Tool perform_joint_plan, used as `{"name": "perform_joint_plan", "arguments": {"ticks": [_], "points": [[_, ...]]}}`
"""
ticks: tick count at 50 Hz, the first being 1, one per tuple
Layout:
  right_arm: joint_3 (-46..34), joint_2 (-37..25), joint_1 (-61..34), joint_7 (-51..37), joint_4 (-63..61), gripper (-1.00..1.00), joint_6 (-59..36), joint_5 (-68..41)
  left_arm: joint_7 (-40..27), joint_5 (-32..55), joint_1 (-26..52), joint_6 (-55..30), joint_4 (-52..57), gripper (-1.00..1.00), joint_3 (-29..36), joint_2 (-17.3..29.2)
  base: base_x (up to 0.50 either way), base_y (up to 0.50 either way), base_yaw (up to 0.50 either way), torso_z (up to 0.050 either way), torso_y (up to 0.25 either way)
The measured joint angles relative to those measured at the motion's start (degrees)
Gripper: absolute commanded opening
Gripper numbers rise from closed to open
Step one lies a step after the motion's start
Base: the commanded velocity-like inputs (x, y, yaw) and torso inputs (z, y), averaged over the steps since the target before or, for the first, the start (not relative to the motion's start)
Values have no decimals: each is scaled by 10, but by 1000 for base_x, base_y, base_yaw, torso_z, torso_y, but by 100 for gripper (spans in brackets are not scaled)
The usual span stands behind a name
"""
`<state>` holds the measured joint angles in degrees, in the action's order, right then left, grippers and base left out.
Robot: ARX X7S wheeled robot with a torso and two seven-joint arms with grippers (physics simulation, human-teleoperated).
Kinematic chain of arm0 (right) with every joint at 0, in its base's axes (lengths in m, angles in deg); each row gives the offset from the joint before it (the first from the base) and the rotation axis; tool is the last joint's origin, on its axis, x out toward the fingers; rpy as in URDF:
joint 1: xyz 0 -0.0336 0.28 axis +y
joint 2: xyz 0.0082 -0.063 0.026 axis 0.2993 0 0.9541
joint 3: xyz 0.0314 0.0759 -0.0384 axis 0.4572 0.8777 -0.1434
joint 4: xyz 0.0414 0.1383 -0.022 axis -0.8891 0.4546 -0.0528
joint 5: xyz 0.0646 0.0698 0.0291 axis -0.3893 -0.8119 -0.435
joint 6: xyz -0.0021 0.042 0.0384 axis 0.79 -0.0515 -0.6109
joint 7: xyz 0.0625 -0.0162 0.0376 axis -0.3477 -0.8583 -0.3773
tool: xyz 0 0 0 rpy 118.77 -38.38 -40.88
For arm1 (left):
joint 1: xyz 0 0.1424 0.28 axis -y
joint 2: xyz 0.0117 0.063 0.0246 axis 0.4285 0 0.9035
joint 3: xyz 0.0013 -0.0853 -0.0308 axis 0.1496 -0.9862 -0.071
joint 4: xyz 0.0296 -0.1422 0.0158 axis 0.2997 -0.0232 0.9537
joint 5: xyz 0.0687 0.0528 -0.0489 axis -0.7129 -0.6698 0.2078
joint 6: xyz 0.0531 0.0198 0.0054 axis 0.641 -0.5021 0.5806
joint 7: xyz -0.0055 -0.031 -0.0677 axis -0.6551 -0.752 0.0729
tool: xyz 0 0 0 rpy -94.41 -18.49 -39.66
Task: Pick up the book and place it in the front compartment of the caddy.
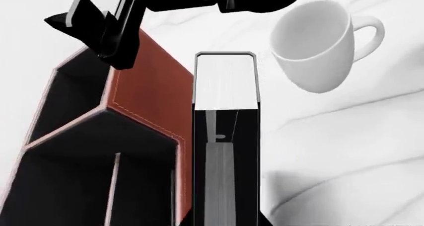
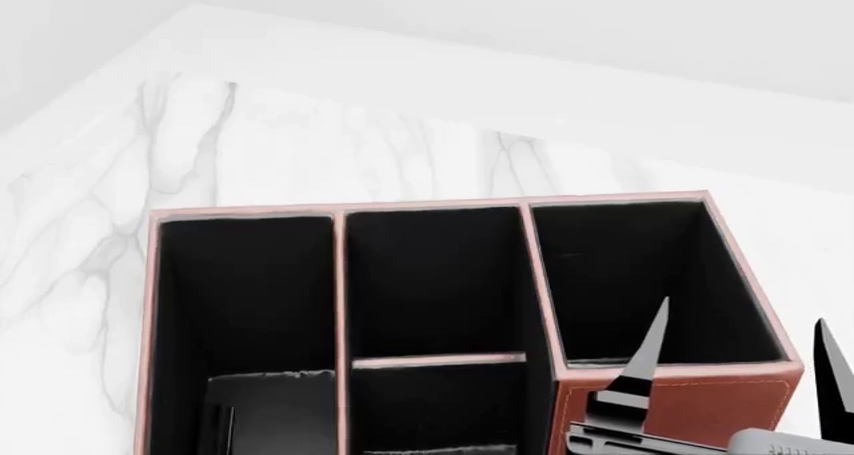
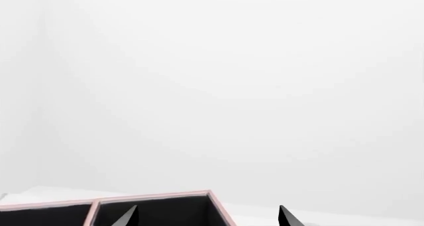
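Head view: the caddy [image 2: 441,275] fills the lower half of the frame on a white marbled tabletop [image 2: 200,145]. Reddish-brown outer wall shows at lower right, pinkish rims run along the top, lining black. Three compartments sit along the far row, and a cross divider below the middle one marks off another cell nearer the bottom edge.

The right end effector [image 2: 741,360] enters at lower right, its two dark fingers spread apart with nothing between them; one finger [image 2: 650,350] overlaps the caddy's right-hand compartment, the other sits near the frame's right edge.

Right wrist view: two fingertips poke up at the bottom edge, well apart, over the caddy rim [image 3: 159,196].

Left wrist view: the book [image 1: 225,136] stands upright in the centre, white page edges facing the camera, just beside the caddy's leather wall [image 1: 152,97]. A white mug [image 1: 318,44] stands at upper right. The left end effector's own fingertips show at the bottom edge, one on each side of the book, closed on it.
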<state>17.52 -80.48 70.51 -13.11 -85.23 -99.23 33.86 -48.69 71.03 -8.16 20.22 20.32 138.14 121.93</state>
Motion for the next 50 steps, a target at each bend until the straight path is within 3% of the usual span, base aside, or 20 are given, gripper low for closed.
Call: {"name": "perform_joint_plan", "arguments": {"ticks": [11,36,50], "points": [[1,-2,-1,-2,0,100,-1,-3,26,-27,54,29,-47,-100,8,-8,0,0,0,0,1],[-1,-7,0,-7,-2,100,1,-6,45,-171,100,246,-257,-100,49,-27,0,0,0,0,1],[-1,-9,0,-9,-2,100,3,-7,34,-208,102,338,-369,-100,55,-52,0,0,0,0,1]]}}
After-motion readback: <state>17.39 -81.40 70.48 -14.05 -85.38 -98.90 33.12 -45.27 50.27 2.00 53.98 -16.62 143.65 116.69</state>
